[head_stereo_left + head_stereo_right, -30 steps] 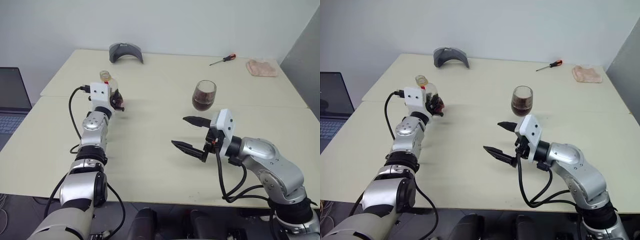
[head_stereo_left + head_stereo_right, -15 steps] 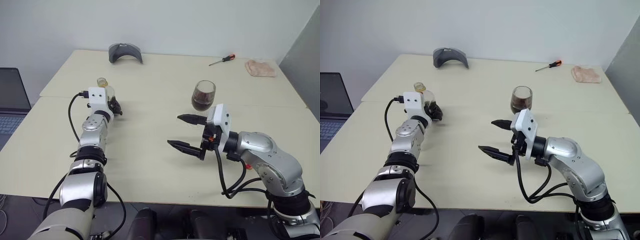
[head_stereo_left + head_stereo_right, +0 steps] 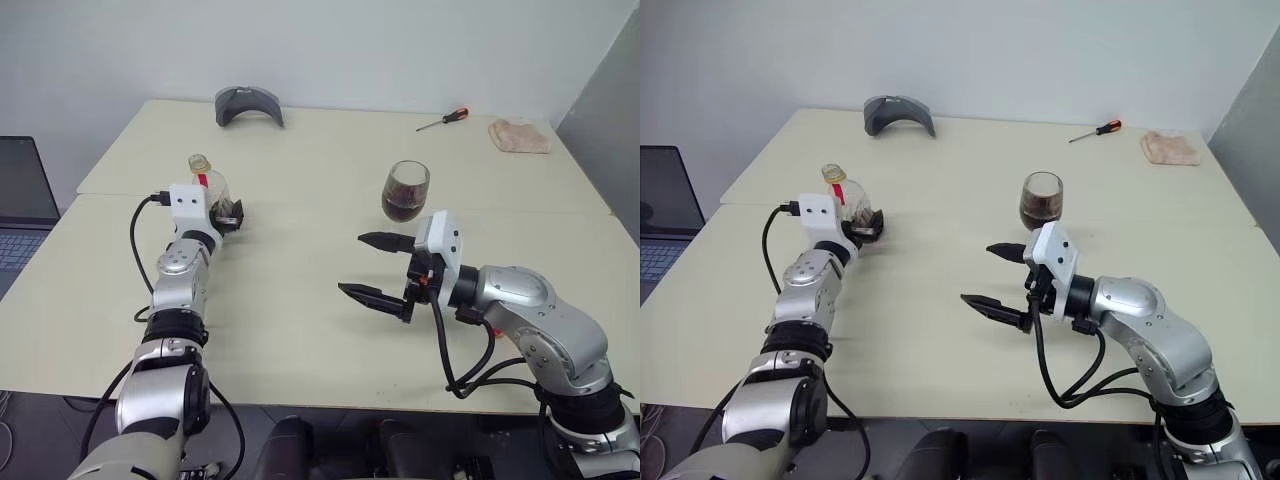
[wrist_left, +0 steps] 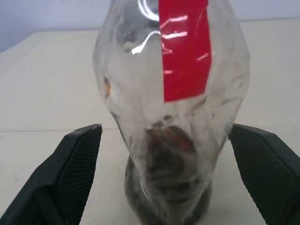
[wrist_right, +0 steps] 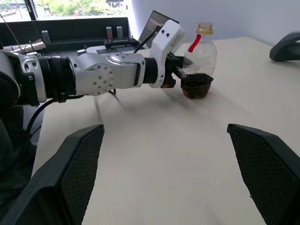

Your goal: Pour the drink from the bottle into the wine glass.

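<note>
The bottle (image 3: 205,181) stands upright on the left side of the table, clear with a red strap, a little dark drink (image 4: 164,154) left at its bottom. My left gripper (image 3: 229,212) is open around its lower body; its fingers (image 4: 75,173) flank the bottle without squeezing it. The wine glass (image 3: 405,190) stands mid-table, its bowl partly filled with dark drink. My right gripper (image 3: 352,263) hovers open and empty in front of the glass, pointing left toward the bottle (image 5: 201,51).
A grey curved object (image 3: 248,103) lies at the table's far edge. A screwdriver (image 3: 445,119) and a pink cloth (image 3: 520,136) lie at the far right. A laptop (image 3: 20,200) sits off the table's left side.
The left gripper lowered the bottle onto the table, opened and let it go, drawing back slightly. The right gripper stayed open and nearly still.
</note>
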